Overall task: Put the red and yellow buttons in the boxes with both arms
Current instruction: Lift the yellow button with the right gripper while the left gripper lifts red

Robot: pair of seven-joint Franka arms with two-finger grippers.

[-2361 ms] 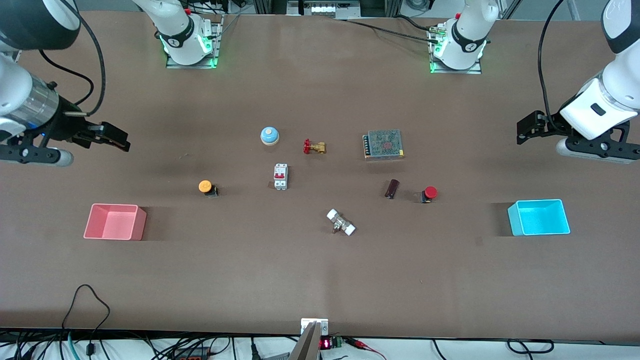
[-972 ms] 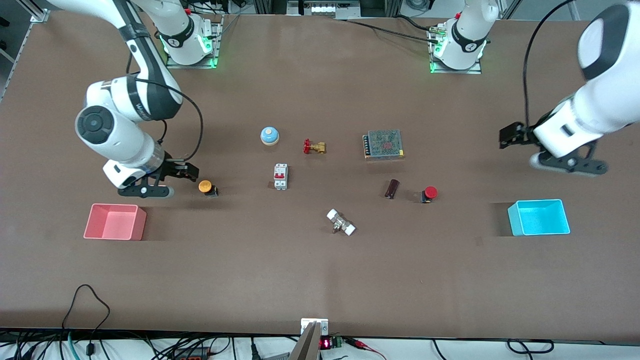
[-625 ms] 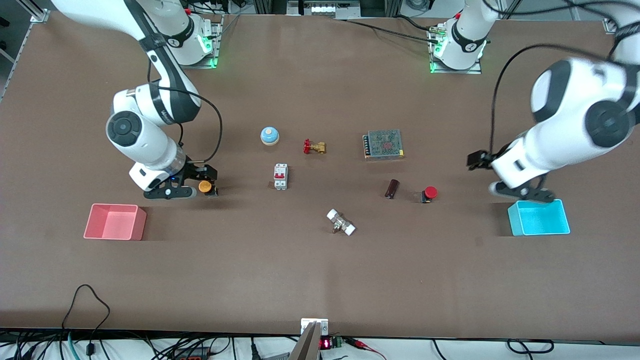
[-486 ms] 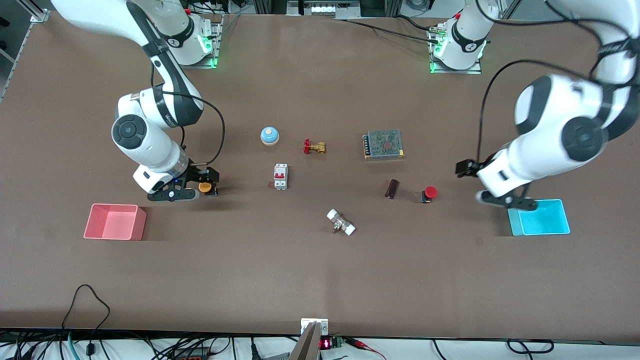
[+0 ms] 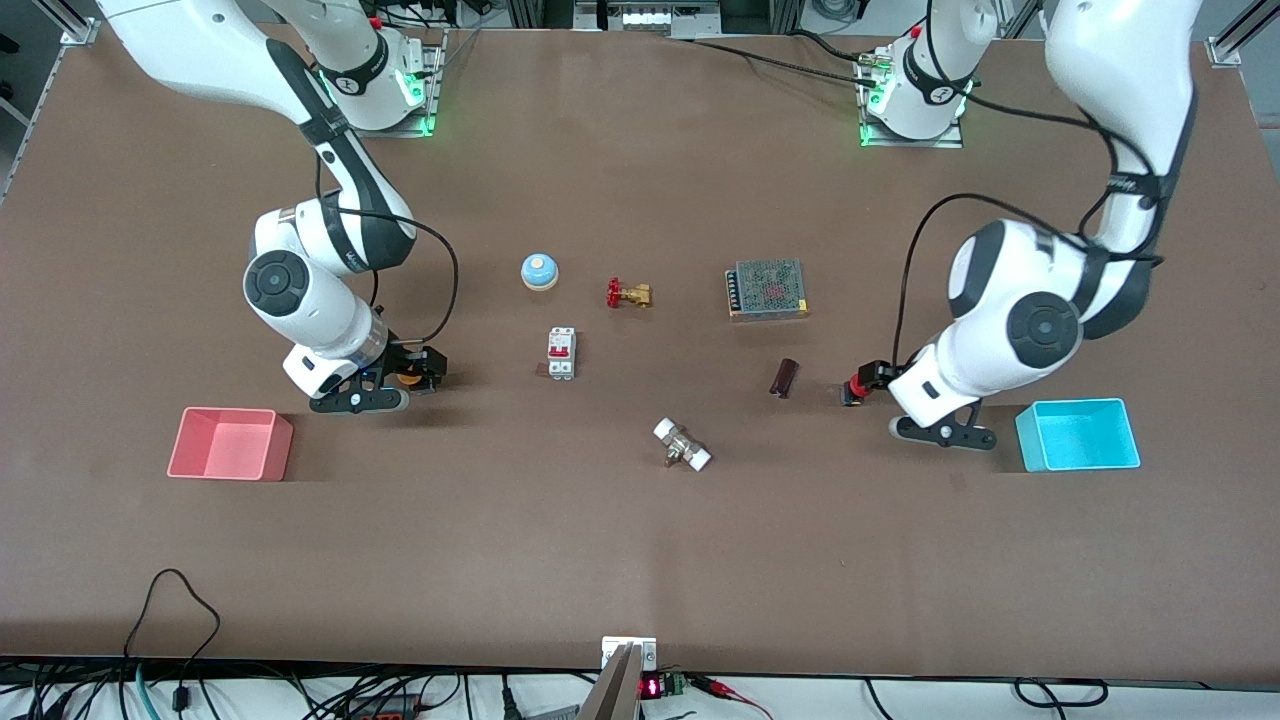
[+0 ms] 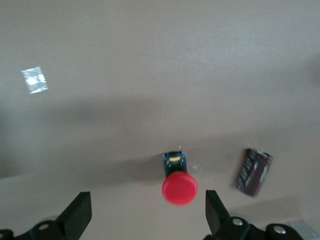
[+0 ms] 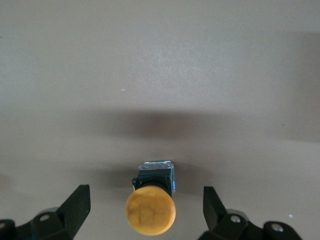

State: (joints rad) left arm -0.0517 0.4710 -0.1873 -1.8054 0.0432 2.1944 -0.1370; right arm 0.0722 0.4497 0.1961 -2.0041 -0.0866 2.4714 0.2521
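The yellow button (image 5: 407,379) stands on the table, a little farther from the front camera than the pink box (image 5: 230,443) and toward the middle. My right gripper (image 5: 418,376) is low and open above the button, not touching it; the right wrist view shows the orange-yellow cap (image 7: 150,210) between the fingers (image 7: 79,206). The red button (image 5: 857,386) stands beside the cyan box (image 5: 1078,435), toward the middle. My left gripper (image 5: 864,387) is open and still well above the button; its red cap (image 6: 179,189) lies nearer one finger (image 6: 215,212).
Between the buttons lie a blue bell (image 5: 539,270), a red-handled brass valve (image 5: 628,293), a metal power supply (image 5: 768,288), a white breaker (image 5: 561,353), a brown cylinder (image 5: 784,377) close to the red button, and a white-ended fitting (image 5: 682,445).
Both arms have swung in from the table's ends and come down. Each open gripper is now above its button. The buttons and boxes have not moved.
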